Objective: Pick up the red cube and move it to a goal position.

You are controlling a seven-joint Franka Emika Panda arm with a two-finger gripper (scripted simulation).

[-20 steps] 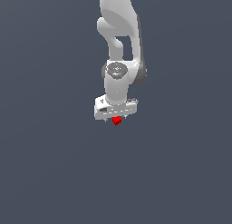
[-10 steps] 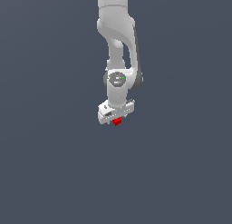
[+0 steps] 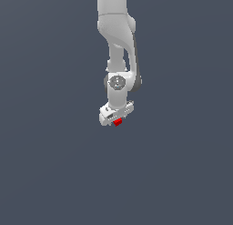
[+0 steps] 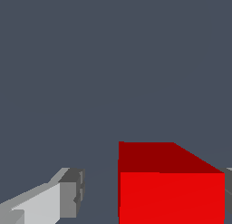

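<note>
I see the small bright red cube (image 3: 118, 122) sitting between the white gripper's (image 3: 117, 122) fingers; whether they clamp it, I cannot tell. No goal marker visible, so transport remains.

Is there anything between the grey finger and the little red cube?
Nothing: in the wrist view a bare gap of grey background separates that finger from the red cube. The cube sits against the opposite side of the gripper.

The exterior view stood well back, facing the white jointed arm (image 3: 117, 46). The wrist view looked past the gripper (image 4: 149, 198), very near the small bright red cube (image 4: 171, 191), which both views shared.
</note>
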